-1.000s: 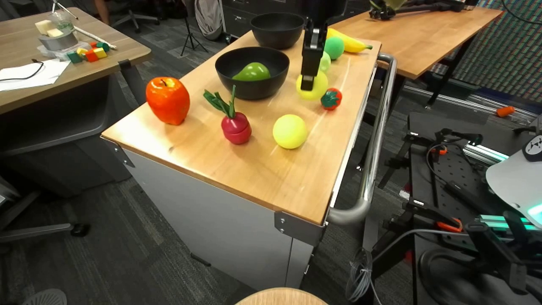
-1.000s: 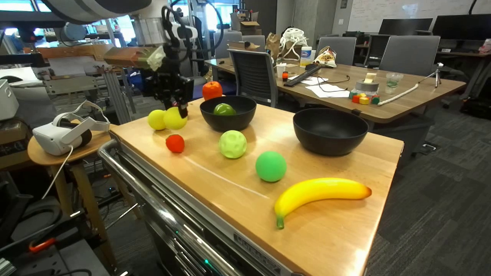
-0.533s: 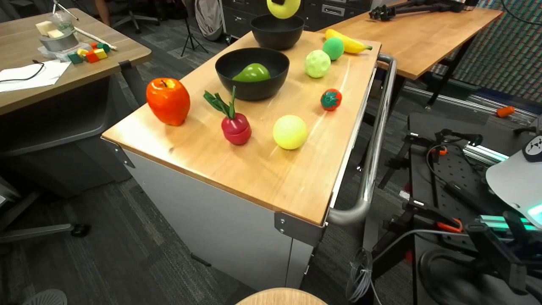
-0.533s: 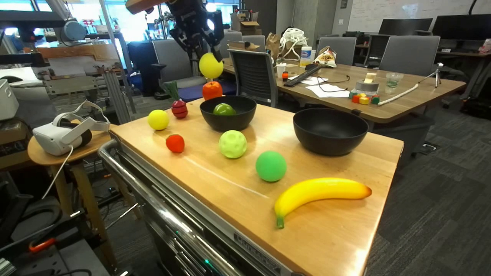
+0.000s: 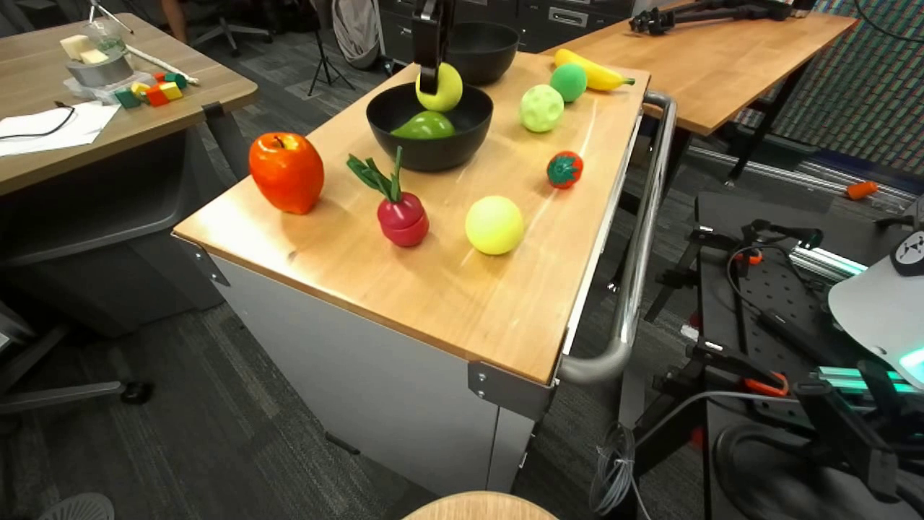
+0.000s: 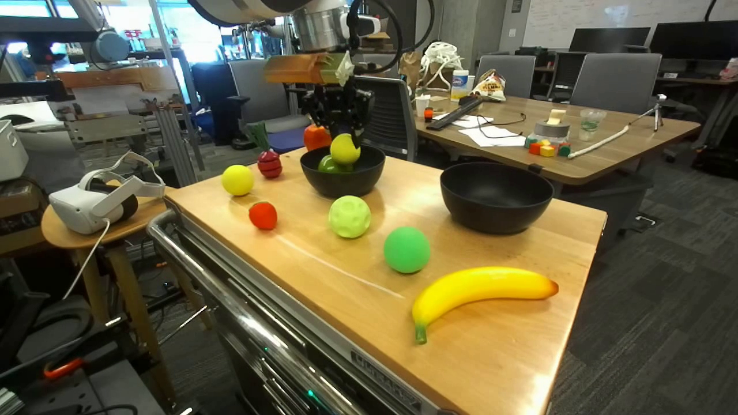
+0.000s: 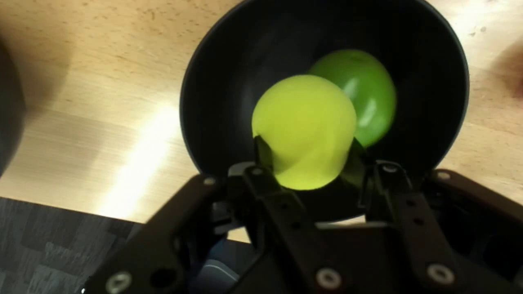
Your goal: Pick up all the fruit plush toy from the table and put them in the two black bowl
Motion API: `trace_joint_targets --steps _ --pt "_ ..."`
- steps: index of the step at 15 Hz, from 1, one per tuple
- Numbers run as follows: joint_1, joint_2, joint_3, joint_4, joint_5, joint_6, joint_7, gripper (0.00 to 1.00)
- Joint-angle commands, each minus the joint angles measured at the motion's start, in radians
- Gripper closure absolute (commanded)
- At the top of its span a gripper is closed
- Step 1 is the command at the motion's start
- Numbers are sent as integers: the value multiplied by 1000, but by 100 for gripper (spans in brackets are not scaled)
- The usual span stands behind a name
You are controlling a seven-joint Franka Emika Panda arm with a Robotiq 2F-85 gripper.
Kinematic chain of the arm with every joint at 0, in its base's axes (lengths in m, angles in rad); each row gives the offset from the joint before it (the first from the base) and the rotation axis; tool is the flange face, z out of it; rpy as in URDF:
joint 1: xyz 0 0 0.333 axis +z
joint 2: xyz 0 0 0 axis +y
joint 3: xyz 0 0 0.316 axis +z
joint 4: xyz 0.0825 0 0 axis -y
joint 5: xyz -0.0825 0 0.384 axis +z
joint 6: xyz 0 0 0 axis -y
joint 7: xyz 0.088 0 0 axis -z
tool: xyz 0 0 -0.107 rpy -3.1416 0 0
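My gripper (image 7: 308, 148) is shut on a yellow ball (image 7: 304, 118), squeezing its sides. It holds the ball inside the mouth of a black bowl (image 5: 433, 153), against or just above a shiny green fruit (image 7: 374, 94) lying there. The second, wider black bowl (image 6: 496, 204) has nothing visible in it. On the table are a red-orange apple (image 5: 286, 173), a dark red radish with green leaves (image 5: 403, 219), another yellow ball (image 5: 494, 225), a strawberry (image 6: 263, 215), a pale green ball (image 6: 350, 217), a green ball (image 6: 407, 249) and a banana (image 6: 484, 291).
A metal handle rail (image 5: 642, 238) runs along one long side of the cart top. A desk (image 6: 622, 132) with tape, blocks and papers stands beyond the bowls. A white headset (image 6: 106, 193) rests on a stool by the cart.
From low over the table by the strawberry, my gripper lifted the yellow ball high, then came down with it into the bowl. The green fruit there has shifted slightly.
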Motion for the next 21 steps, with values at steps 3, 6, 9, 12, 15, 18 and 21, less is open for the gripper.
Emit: trace_joint_targets --steps 3,6,9,12,15,18,21 --pt "12 -24 30 87 8 -180 -13 16" --pt "47 -123 41 67 -60 -287 60 0" --pt "66 -224 78 24 44 -405 -8 0" --pt "94 -294 98 -66 172 -431 -15 0" --pt "127 -309 111 -168 288 -389 -37 0" --pt "147 -279 123 -234 329 -369 -46 0" --pt "141 -262 123 -207 291 -401 -16 0"
